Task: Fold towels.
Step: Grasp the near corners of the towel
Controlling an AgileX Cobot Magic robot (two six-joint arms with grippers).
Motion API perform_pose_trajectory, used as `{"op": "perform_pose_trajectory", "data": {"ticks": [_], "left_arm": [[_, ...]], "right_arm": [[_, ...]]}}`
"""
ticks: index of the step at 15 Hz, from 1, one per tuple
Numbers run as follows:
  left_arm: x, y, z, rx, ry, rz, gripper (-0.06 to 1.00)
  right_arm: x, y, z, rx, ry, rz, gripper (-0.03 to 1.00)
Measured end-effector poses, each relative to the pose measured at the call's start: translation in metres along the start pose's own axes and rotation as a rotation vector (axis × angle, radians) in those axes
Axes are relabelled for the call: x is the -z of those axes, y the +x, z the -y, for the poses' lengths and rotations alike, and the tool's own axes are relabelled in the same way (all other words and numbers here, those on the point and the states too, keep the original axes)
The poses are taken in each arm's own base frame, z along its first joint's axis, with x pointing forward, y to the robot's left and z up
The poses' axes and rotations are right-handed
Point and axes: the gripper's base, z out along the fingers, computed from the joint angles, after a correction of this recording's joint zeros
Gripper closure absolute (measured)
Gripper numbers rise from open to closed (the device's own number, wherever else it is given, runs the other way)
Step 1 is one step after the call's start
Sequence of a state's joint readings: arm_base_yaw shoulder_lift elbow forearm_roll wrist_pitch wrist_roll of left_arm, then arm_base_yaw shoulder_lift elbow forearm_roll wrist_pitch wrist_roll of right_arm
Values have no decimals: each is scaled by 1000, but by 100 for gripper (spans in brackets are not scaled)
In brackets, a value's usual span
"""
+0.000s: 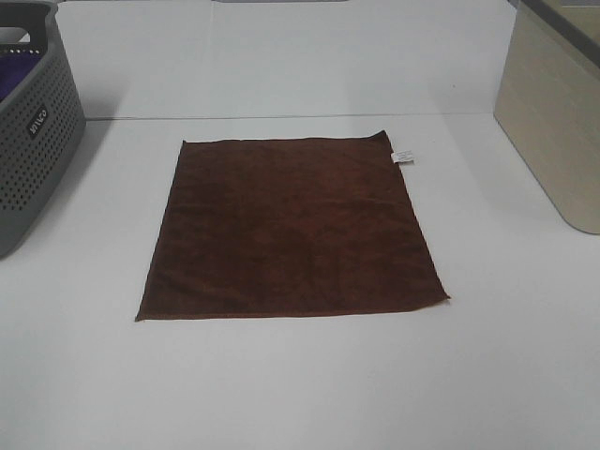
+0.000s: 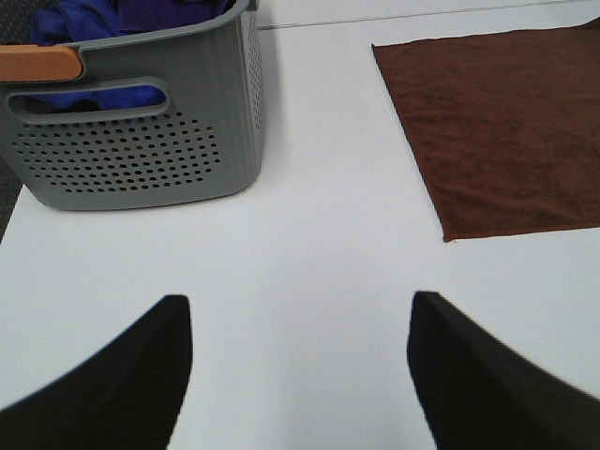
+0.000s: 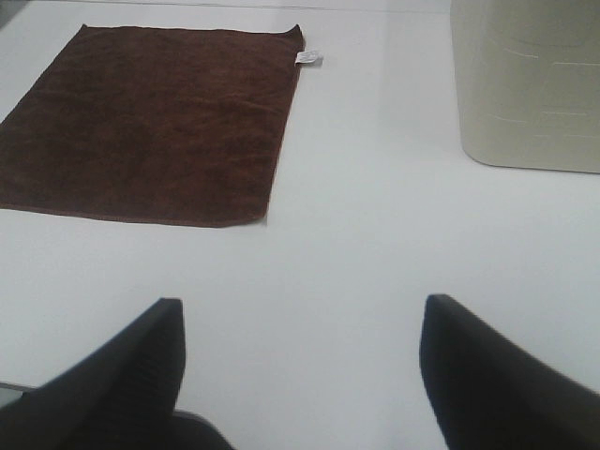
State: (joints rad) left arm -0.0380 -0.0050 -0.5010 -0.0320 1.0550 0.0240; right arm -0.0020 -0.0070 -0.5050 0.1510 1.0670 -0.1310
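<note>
A dark reddish-brown square towel (image 1: 291,230) lies flat and unfolded on the white table, with a small white tag (image 1: 402,156) at its far right corner. It also shows in the left wrist view (image 2: 502,127) and in the right wrist view (image 3: 150,122), where the tag (image 3: 308,58) shows too. My left gripper (image 2: 300,375) is open and empty over bare table, to the left of the towel. My right gripper (image 3: 300,375) is open and empty over bare table, to the right of the towel. Neither arm shows in the exterior high view.
A grey perforated basket (image 1: 33,141) stands at the far left; in the left wrist view (image 2: 141,141) it holds blue and purple cloths (image 2: 103,19). A beige bin (image 1: 558,122) stands at the far right and also shows in the right wrist view (image 3: 530,84).
</note>
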Motion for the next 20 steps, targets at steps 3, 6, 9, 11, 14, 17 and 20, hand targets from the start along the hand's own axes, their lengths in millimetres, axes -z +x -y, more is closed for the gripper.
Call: {"op": "perform_pose_trajectory", "data": {"ticks": [3, 6, 9, 11, 14, 17, 20], "left_arm": [[0, 0, 0, 0, 0, 0, 31], [0, 0, 0, 0, 0, 0, 31], [0, 0, 0, 0, 0, 0, 31], [0, 0, 0, 0, 0, 0, 31], [0, 0, 0, 0, 0, 0, 31], [0, 0, 0, 0, 0, 0, 31], [0, 0, 0, 0, 0, 0, 31]], "right_arm": [[0, 0, 0, 0, 0, 0, 29], [0, 0, 0, 0, 0, 0, 29], [0, 0, 0, 0, 0, 0, 29], [0, 0, 0, 0, 0, 0, 29], [0, 0, 0, 0, 0, 0, 29], [0, 0, 0, 0, 0, 0, 29], [0, 0, 0, 0, 0, 0, 29]]}}
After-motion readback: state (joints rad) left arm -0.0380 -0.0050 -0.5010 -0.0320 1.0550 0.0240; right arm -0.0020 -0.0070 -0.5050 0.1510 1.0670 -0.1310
